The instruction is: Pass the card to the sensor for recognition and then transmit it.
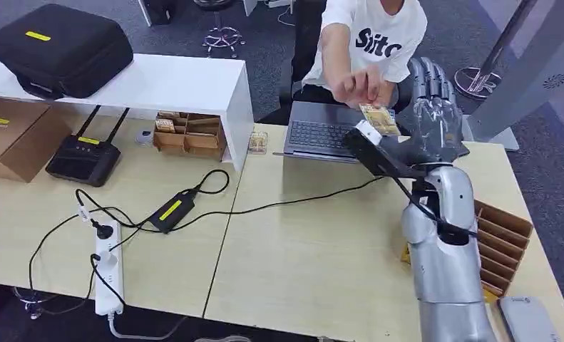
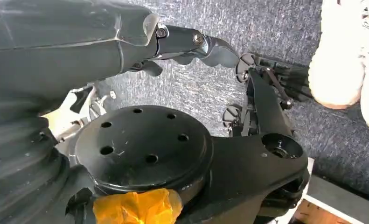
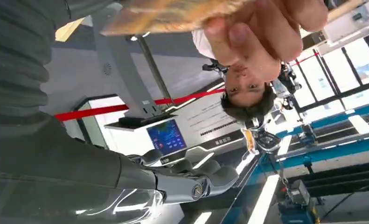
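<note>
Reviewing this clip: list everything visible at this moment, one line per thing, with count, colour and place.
Yellowish patterned card: one, between the person's fingers and the right hand.
Grey laptop: one, far table edge.
Black soft case: one, on the white shelf.
Cardboard box: one, brown, far left.
Black router: one, under the shelf.
White power strip: one, near edge.
Black power adapter: one, table centre.
Brown slotted organiser: one, right edge.
Person's hand: one, holding the card.
Right hand: silver-grey, raised at the card.
Left hand: dark, hanging above carpet.
</note>
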Motion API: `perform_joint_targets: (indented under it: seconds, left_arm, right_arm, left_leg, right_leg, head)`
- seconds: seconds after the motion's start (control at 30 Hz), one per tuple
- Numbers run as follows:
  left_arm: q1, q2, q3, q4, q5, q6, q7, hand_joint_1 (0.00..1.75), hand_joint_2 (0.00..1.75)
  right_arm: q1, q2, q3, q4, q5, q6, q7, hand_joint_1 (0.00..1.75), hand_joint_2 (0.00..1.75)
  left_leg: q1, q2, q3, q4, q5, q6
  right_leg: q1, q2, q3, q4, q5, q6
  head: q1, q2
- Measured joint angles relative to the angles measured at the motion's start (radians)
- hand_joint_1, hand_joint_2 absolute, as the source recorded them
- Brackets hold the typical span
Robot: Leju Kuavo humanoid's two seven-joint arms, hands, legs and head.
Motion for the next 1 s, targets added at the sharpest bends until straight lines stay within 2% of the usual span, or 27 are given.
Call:
perform_joint_targets:
  seconds: [0.13, 0.17, 0.2, 0.3, 0.6, 1.0]
  left_arm:
    - [-0.005, 0.006, -0.022, 0.0, 0.005, -0.004, 0.008, 0.0, 1.75]
    - [-0.006, 0.008, -0.027, 0.0, 0.005, -0.005, 0.011, 0.0, 1.75]
    - [-0.008, 0.009, -0.032, 0.0, 0.006, -0.006, 0.012, 0.0, 1.75]
    - [-0.013, 0.013, -0.045, 0.0, 0.011, -0.009, 0.014, 0.0, 1.75]
    - [-0.016, 0.016, -0.061, 0.0, 0.014, -0.012, 0.013, 0.0, 1.75]
    - [-0.016, 0.018, -0.074, 0.0, 0.014, -0.012, 0.013, 0.0, 1.75]
  right_arm:
    - [-0.066, 0.01, 0.0, 0.087, 0.065, 0.005, 0.045, 0.02, 1.75]
    - [-0.08, 0.012, 0.0, 0.105, 0.08, 0.006, 0.055, 1.1, 1.75]
    - [-0.095, 0.014, 0.0, 0.124, 0.098, 0.008, 0.066, 1.75, 1.75]
    - [-0.113, 0.02, 0.0, 0.153, 0.122, 0.002, 0.066, 1.75, 1.75]
    - [-0.111, 0.026, -0.001, 0.148, 0.088, -0.018, -0.005, 1.75, 1.75]
    - [-0.11, 0.028, -0.001, 0.134, 0.083, -0.021, -0.014, 1.75, 1.75]
  left_leg:
    - [0.0, 0.0, 0.0, 0.0, 0.001, 0.0]
    - [0.0, 0.0, 0.0, 0.0, 0.001, 0.0]
    - [0.0, 0.0, 0.0, 0.0, 0.001, 0.0]
    - [0.0, 0.0, 0.0, 0.0, 0.001, 0.0]
    - [0.0, 0.0, 0.0, 0.0, 0.001, 0.0]
    - [0.0, 0.0, 0.0, 0.0, 0.001, 0.0]
  right_leg:
    - [0.0, 0.0, 0.0, 0.0, 0.0, 0.0]
    - [0.0, 0.0, 0.0, 0.0, 0.0, 0.0]
    - [0.0, 0.0, 0.0, 0.0, 0.0, 0.0]
    - [0.0, 0.0, 0.0, 0.0, 0.0, 0.0]
    - [0.0, 0.0, 0.0, 0.0, 0.0, 0.0]
    - [0.0, 0.0, 0.0, 0.0, 0.0, 0.0]
  head:
    - [0.0, 0.0]
    - [0.0, 0.0]
    - [0.0, 0.0]
    - [0.0, 0.0]
    - [0.0, 0.0]
    - [0.0, 0.0]
